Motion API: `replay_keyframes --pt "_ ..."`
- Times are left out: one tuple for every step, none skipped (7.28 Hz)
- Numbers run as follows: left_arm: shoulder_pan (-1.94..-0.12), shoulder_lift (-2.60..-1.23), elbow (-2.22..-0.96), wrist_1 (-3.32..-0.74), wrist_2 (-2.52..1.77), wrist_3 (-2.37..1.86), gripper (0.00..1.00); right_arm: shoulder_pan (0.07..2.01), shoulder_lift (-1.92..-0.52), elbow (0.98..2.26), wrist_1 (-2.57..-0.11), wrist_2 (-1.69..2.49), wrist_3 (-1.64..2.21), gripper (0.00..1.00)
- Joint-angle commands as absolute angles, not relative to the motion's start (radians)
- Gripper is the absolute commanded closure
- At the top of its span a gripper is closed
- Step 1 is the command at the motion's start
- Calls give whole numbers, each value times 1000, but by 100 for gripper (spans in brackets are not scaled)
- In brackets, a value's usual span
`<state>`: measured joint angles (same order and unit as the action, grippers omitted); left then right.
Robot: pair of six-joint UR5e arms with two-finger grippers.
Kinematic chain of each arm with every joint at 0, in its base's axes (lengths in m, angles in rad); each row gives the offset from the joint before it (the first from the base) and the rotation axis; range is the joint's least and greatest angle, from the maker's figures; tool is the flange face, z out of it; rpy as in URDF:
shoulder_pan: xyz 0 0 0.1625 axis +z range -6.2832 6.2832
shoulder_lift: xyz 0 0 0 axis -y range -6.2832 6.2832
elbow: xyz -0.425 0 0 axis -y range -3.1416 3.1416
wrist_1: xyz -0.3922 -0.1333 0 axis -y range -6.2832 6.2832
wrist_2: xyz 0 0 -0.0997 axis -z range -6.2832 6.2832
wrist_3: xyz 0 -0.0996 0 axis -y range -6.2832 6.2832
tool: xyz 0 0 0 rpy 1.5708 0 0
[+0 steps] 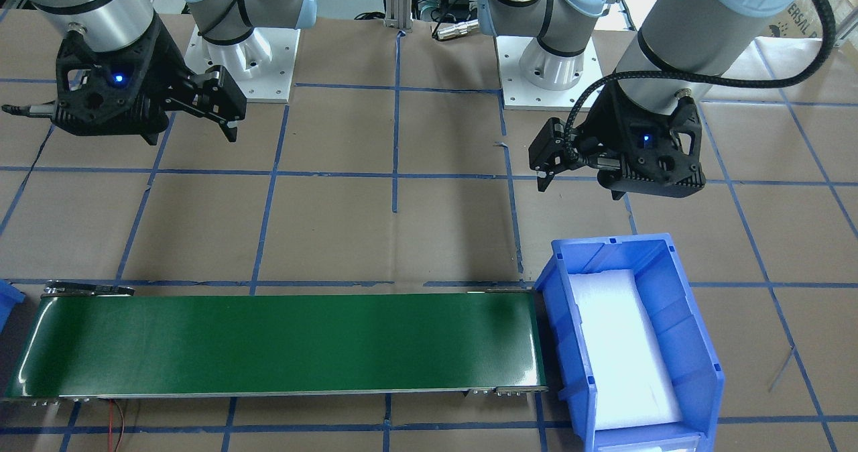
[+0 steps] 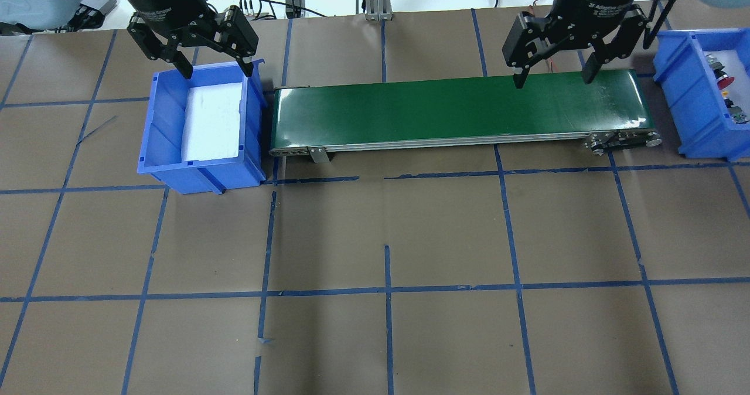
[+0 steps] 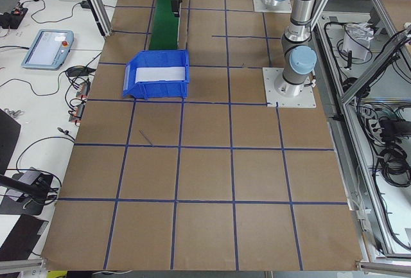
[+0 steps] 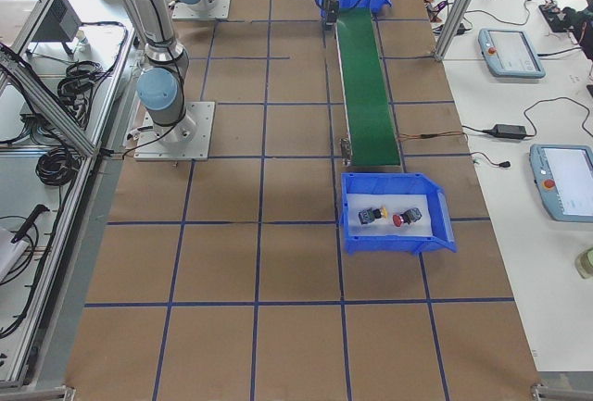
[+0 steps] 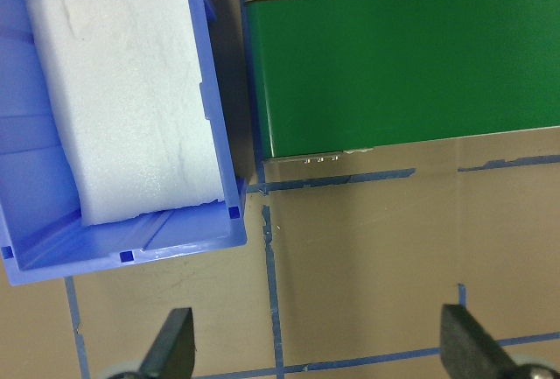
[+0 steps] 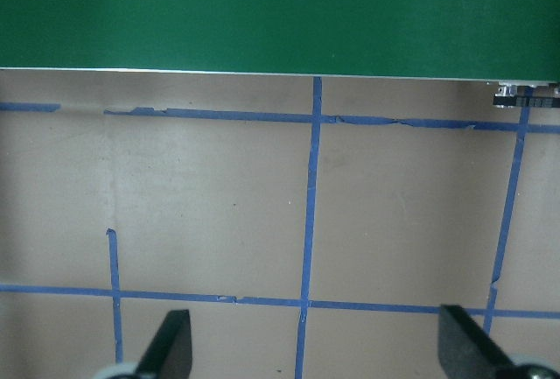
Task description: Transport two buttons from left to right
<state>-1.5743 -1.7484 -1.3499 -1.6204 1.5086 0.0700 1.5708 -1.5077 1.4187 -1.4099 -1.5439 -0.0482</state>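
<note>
You find the yellow-capped button (image 4: pixel 372 215) and the red-capped button (image 4: pixel 403 219) lying side by side in the blue bin (image 4: pixel 394 242) at the lower middle of the exterior right view. The yellow one is on the picture's left and the red one just beside it on the right. Each shows a dark body under its cap; finer detail is too small to make out.

In the overhead view that bin sits at the far upper right, cut off by the frame edge, so you see only the red cap and a few dark bits.

The left gripper (image 2: pixel 218 70) hangs at the upper left of the overhead view with its fingers spread, near the other blue bin (image 2: pixel 199 175) with its white foam pad (image 2: pixel 214 119). The right gripper (image 2: pixel 553 79) is also spread wide, near the right end of the green belt (image 2: pixel 410 111).
</note>
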Motion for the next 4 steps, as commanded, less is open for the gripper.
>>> replay_keyframes --pt "-1574 -1749 -1353 -1620 1509 77 0 1571 -1567 1486 -1381 -1542 -46 0" --pt "-1572 -1747 -1354 -1620 1509 78 0 1571 -1597 1524 -1391 -1545 -46 0" --pt "-1572 -1747 -1355 -1618 1509 77 0 1571 -1598 1525 -1394 -1545 -41 0" --pt "-1572 -1747 -1353 -1620 1509 77 0 1571 -1597 1525 -1402 -1546 -43 0"
